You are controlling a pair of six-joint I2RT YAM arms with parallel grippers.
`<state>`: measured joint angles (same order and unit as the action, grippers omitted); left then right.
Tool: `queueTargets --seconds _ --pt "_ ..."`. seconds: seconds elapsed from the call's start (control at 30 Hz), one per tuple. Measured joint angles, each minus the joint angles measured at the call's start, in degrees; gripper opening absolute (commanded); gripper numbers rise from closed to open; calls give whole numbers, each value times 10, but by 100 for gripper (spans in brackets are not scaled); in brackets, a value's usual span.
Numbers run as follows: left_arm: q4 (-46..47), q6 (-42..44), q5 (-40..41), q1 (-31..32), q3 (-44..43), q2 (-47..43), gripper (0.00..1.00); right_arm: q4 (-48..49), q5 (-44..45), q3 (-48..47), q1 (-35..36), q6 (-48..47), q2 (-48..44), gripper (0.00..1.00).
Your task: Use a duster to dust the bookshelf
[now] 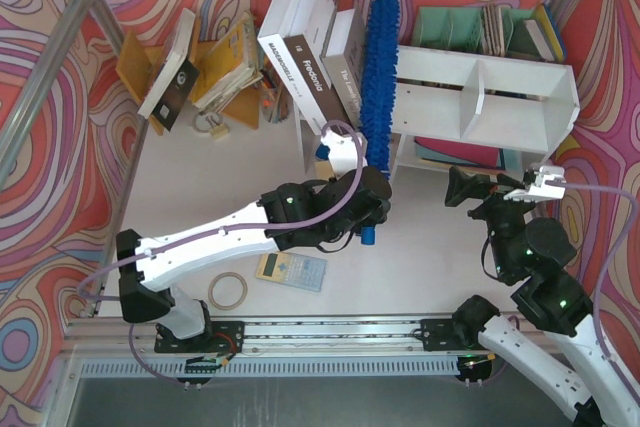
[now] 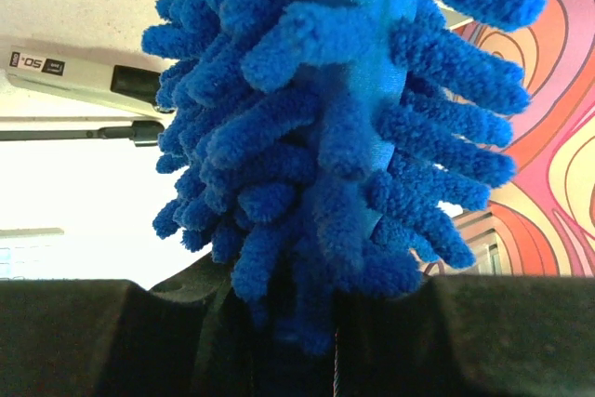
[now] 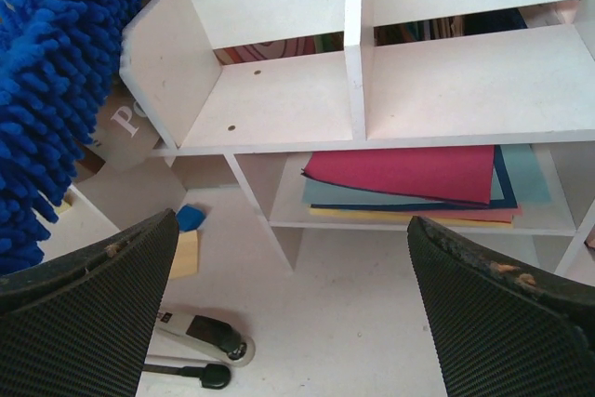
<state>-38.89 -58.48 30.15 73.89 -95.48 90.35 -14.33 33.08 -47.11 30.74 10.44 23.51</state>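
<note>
The left hand (image 1: 368, 197) is pinched tight on the blue handle of the duster (image 1: 381, 67), with the butt of the handle poking out below the hand toward the near edge of the desk (image 1: 420, 267). The fluffy royal-blue head stands just beside the left side panel of the bookshelf (image 1: 440, 67), between that panel and a row of leaning books (image 1: 300, 57). In the left wrist view the duster (image 2: 344, 118) fills most of the picture, rising straight out from between the dark fingers of the left hand (image 2: 307, 341).

The right hand (image 1: 468, 190) hangs in front of the bookshelf with its fingers spread wide and nothing between them. From its own camera the right hand (image 3: 293, 220) faces the bookshelf (image 3: 279, 99) (two bare upper compartments split by one divider). A stack of coloured folders (image 3: 400, 174), red on top, lies on the lower level. The duster (image 3: 56, 90) shows at the left edge there, and its fibres seem to brush the side panel, though the angle leaves that unsure.

On the desk lie a stapler (image 3: 200, 332), a yellow sticky pad (image 3: 184, 253), a calculator (image 1: 292, 269) and a roll of tape (image 1: 228, 290), and a teal file organizer (image 1: 450, 27) stands behind the bookshelf
</note>
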Motion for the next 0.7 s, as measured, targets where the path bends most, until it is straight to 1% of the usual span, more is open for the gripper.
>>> queueTargets --seconds 0.43,0.7 --pt "-4 16 25 0 -4 -40 0 1 0 0 0 -2 -6 99" --pt "-2 17 2 -10 -2 -28 0 1 1 0 0 -2 -6 99"
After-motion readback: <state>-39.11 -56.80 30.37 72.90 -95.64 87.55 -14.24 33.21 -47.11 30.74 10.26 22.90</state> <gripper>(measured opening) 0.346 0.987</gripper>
